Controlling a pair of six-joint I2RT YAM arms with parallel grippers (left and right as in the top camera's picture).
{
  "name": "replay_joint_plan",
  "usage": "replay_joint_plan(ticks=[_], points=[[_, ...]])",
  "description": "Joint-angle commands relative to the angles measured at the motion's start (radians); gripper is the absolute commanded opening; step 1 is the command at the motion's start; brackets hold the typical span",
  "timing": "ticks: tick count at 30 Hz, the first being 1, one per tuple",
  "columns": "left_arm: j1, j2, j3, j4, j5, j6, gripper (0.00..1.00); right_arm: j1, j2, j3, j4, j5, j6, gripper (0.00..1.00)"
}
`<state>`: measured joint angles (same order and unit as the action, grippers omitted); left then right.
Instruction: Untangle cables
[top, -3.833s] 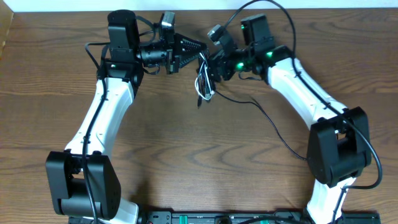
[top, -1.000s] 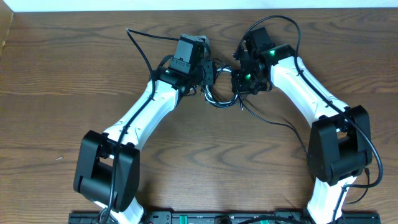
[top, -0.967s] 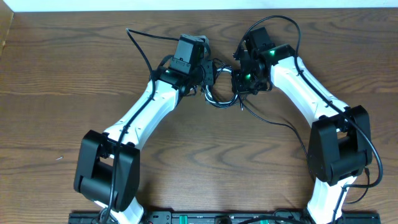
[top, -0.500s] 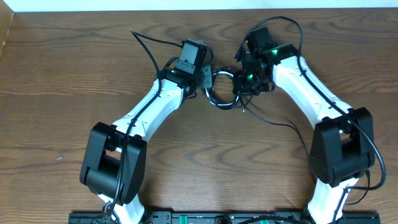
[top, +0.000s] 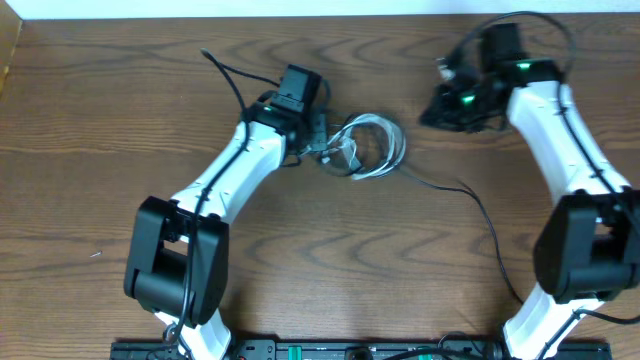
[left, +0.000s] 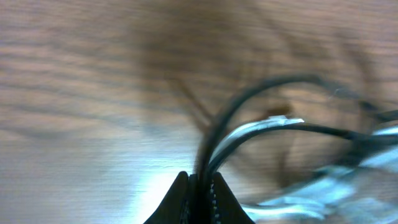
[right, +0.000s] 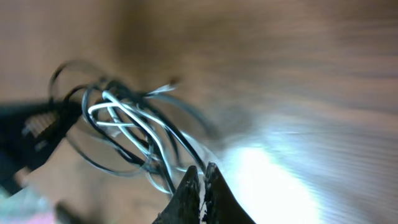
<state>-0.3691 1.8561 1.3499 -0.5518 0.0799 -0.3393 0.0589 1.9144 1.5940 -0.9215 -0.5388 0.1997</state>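
Both shut: left gripper (left: 199, 185) pins the cables (top: 347, 152), right gripper (right: 200, 177) (strand inside? can't tell) — pull apart slow, w/o jerks.

Brown wood-grain table (top: 80, 150); white strip (top: 200, 8) along far edge.

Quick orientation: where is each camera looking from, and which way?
Overhead: above the table, looking down; left arm, right arm, left gripper on the cables, right gripper apart.
Left wrist: low, along its shut fingers pinching the cables; blurred.
Right wrist: over its shut fingertips toward the cables and left gripper.
Shared: all three show the cables.
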Motion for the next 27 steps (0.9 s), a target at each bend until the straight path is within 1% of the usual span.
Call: replay_joint_plan(ticks=[1,3,6,7,9,10,13,14,15,16,17,22,25,27], points=[[0.054,-0.012,0.003,-0.046,0.003,0.072,0.08,-0.103,-0.04,0.006,0.026,0.056,-0.013,0.01],[0.054,-0.013,0.003,-0.058,0.092,0.146,0.07,-0.131,-0.04,0.006,0.045,0.025,-0.014,0.01],[0.054,-0.016,0.003,-0.044,0.34,0.286,0.07,-0.151,-0.04,0.006,0.054,0.007,-0.014,0.01],[0.054,-0.016,0.003,-0.029,0.423,0.313,0.08,-0.15,-0.04,0.006,0.053,-0.005,-0.027,0.01],[0.054,-0.017,0.003,0.0,0.536,0.328,0.08,-0.141,-0.04,0.006,0.053,-0.068,-0.076,0.03],[0.054,-0.018,0.003,0.023,0.595,0.328,0.07,-0.133,-0.04,0.006,0.052,-0.112,-0.1,0.07],[0.054,-0.02,0.004,0.099,0.748,0.326,0.07,-0.093,-0.04,0.006,0.05,-0.156,-0.111,0.26],[0.054,-0.022,0.005,0.121,0.775,0.312,0.07,-0.081,-0.04,0.006,0.051,-0.17,-0.11,0.33],[0.054,-0.024,0.005,0.141,0.786,0.29,0.07,-0.069,-0.04,0.006,0.051,-0.183,-0.107,0.38],[0.054,-0.026,0.005,0.17,0.784,0.241,0.07,-0.05,-0.04,0.006,0.051,-0.201,-0.096,0.42],[0.054,-0.027,0.005,0.196,0.784,0.206,0.07,-0.035,-0.04,0.006,0.051,-0.205,-0.084,0.43],[0.054,-0.03,0.005,0.309,0.779,0.065,0.07,0.041,-0.038,0.006,0.053,-0.2,0.027,0.48],[0.054,-0.037,0.005,0.355,0.716,-0.042,0.07,0.089,-0.031,0.006,0.055,-0.15,0.128,0.48],[0.054,-0.045,0.007,0.36,0.673,-0.072,0.08,0.114,-0.024,0.006,0.063,-0.113,0.175,0.48]])
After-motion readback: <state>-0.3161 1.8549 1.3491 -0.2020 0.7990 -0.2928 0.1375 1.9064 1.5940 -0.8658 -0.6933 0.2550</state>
